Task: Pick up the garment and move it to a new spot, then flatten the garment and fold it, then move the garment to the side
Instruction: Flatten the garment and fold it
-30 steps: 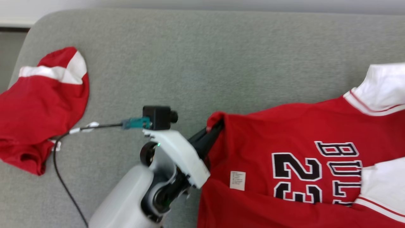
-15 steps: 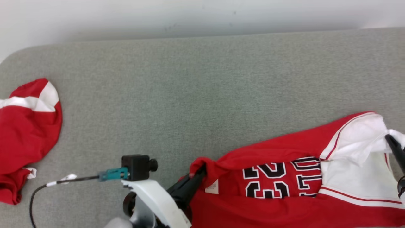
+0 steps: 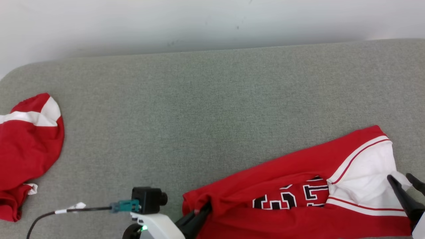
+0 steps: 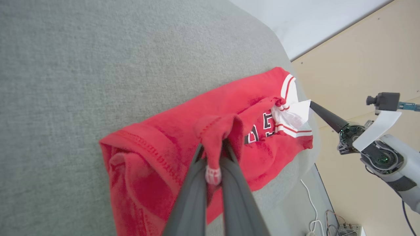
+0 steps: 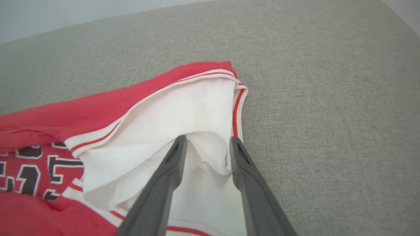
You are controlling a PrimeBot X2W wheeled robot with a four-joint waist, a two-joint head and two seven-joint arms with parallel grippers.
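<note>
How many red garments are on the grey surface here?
2. One jersey lies at the lower right of the head view, an edge pinched by the left end effector; another red-and-white garment lies bunched at the far left edge, partly cut off.

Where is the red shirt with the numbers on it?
Head view: the shirt lies lower right on the grey surface, its red end pinched in the left hand, its white part at the right hand.
</note>
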